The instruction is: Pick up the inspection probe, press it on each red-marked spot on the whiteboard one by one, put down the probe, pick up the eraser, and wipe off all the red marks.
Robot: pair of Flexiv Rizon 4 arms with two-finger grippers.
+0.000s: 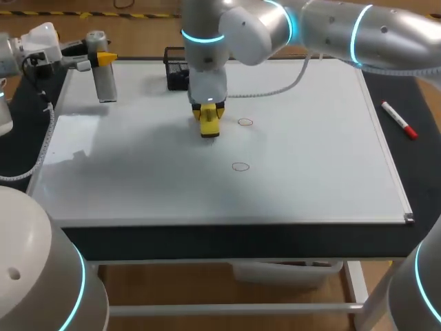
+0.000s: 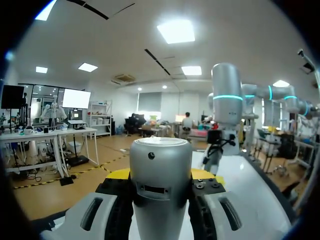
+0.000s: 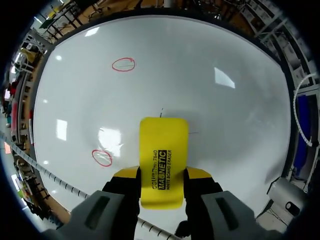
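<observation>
Whiteboard (image 1: 310,158): glossy white, flat on the table. Eraser (image 3: 162,160): smooth yellow block with rounded ends, clamped in the right jaws, long axis along the fingers. 2 red marks, thin ovals: nearer mark (image 3: 102,157) just beside the eraser, farther mark (image 3: 123,64) well ahead. Probe (image 2: 160,185): silver cylinder, gripped by the left jaws at the board's far-left corner.

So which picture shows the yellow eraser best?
The right wrist view: the eraser fills the middle, held by the right end effector. The head view shows it small, from above. In the left wrist view I cannot make it out.
</observation>
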